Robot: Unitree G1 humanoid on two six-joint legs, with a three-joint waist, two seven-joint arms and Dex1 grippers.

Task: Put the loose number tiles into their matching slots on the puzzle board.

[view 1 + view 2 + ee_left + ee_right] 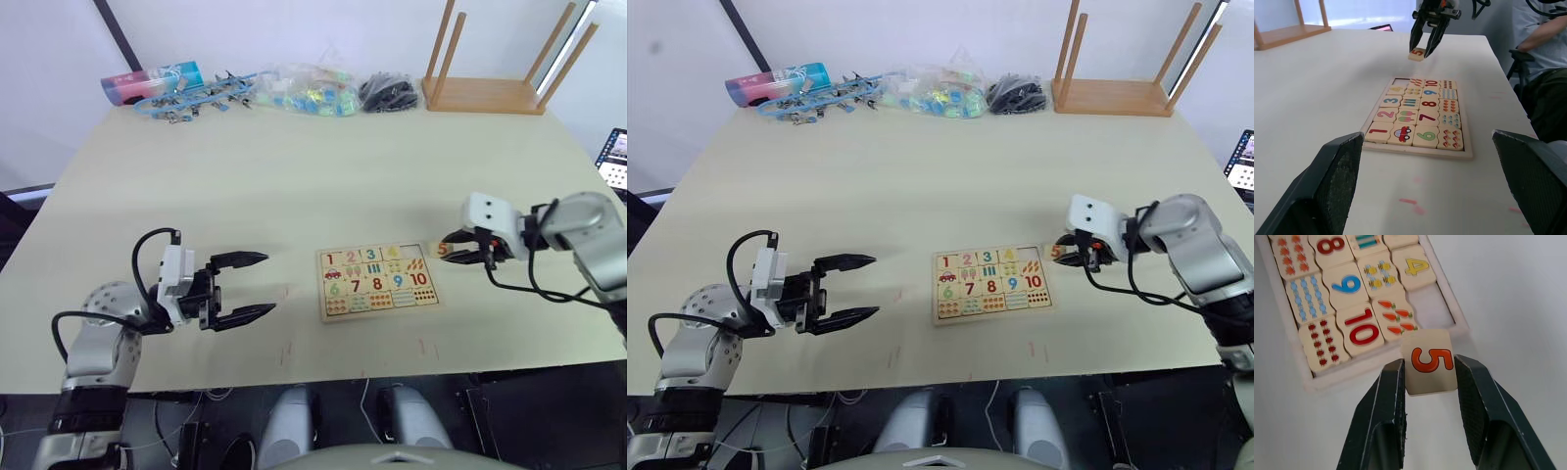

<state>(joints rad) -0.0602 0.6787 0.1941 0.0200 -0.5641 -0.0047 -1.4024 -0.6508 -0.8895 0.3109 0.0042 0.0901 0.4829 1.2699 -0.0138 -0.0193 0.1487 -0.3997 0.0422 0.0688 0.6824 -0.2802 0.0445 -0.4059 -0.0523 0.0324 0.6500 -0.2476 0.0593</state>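
Right wrist view gives you the clearest read: your right gripper has the 5 tile pinched between its two fingers, digit face up, held just outside the board's corner. The one empty slot sits beside the yellow 4, above the carrot tile; tiles 1 to 4 look already seated, so this is probably the last one. In the left eye view the tile lies at about 3 o'clock from the board, just off its upper corner, so carry it toward 9 o'clock until it hangs over the gap. Clear the raised frame first; the tile is already lifted off the table, so keep it raised as you move it. Square the tile's edges to the slot, since it looks slightly rotated against the board's lines, and lower it flat, not corner-first. Watch that a fingertip doesn't catch the 4 or the frame on the way down; let go only once the tile sits level. Your left gripper hangs open well off the board at 9 o'clock and can stay put.
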